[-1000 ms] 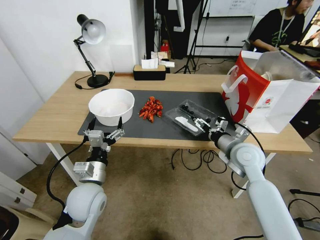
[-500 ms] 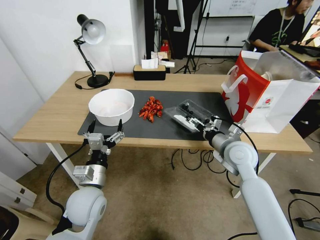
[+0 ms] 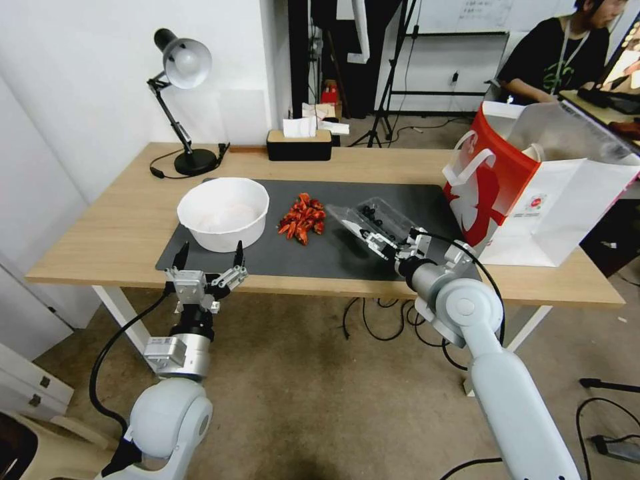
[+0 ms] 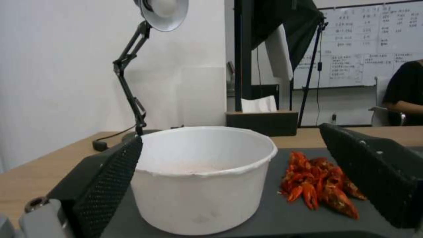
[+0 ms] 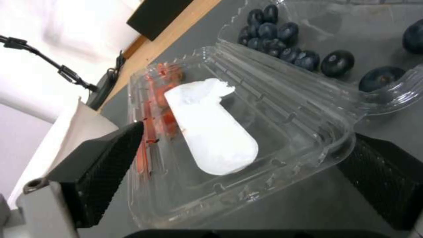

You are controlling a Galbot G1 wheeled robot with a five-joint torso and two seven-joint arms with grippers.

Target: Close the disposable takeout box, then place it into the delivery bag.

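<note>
Task was judged early: the clamshell takeout box (image 3: 373, 225) was not yet closed and nothing had been bagged. The box was found on the dark mat (image 3: 267, 257), between the pile of red crayfish (image 3: 303, 218) and the delivery bag (image 3: 527, 180), with the near half, its lid (image 5: 229, 145), tipped up off the mat and partly folded toward the berry half. The right gripper (image 3: 399, 245) was seen at the near edge of the box, jaws spread wide on either side of the raised lid; no clamping was visible, so the lid appeared to be pushed or levered rather than gripped, though contact could not be confirmed. The left gripper (image 3: 208, 257) was parked at the near table edge in front of the white bowl (image 3: 223, 212), jaws apart and holding nothing. Left to do, as judged: lid folded fully over and snapped, box picked up, box carried into the bag, which stood open at the right end of the table (image 3: 100, 220). View differences: the right wrist view gave a closer look than the head view at the white oblong piece (image 5: 211, 132) lying in the raised lid and the blueberries (image 5: 282, 39) in the far half. The head view supplied the overall layout and the bag. The left wrist view covered the bowl, the crayfish and the desk lamp (image 4: 145, 62).
</note>
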